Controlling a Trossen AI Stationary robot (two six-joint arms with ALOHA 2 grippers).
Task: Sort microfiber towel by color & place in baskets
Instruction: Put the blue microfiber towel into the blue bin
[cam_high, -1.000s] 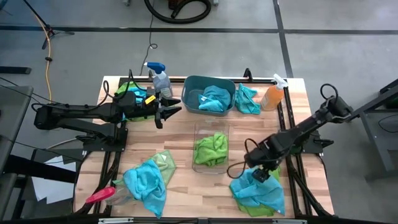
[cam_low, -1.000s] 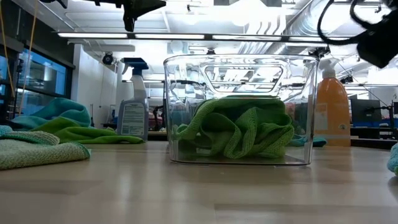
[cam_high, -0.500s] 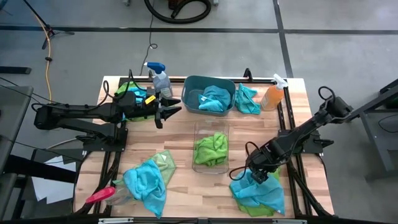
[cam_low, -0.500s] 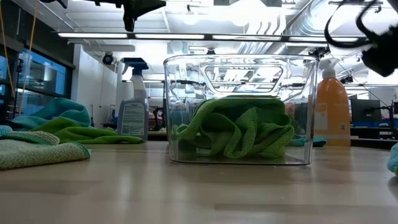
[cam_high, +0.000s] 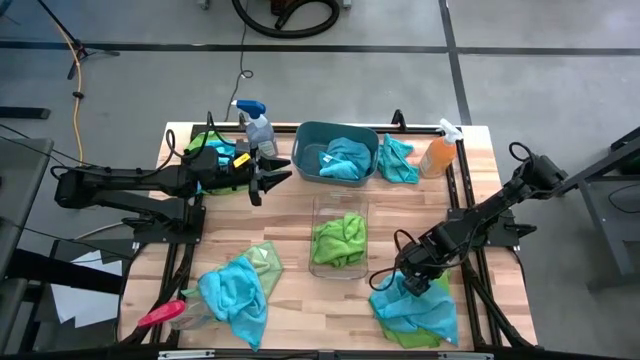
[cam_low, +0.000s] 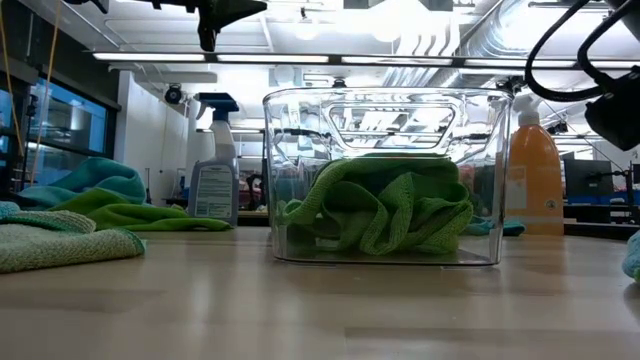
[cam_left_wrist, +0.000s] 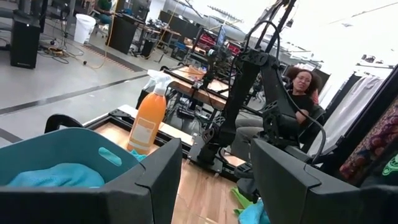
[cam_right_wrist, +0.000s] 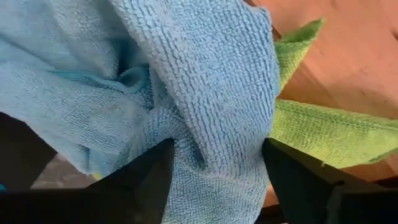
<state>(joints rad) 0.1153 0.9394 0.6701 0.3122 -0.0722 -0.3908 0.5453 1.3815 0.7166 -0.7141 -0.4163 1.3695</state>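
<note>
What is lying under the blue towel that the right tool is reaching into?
A green towel lies under the blue towel, with its edges sticking out. The blue towel covers the rest of it.

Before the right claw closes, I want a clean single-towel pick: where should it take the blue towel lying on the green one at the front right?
Probably the raised fold at the middle of the blue towel, coming straight down from above. The right claw already straddles that bunched ridge with fingers apart. The green towel lies flat beneath and shows to one side, so pinching high on the fold should likely lift the blue one alone.
</note>
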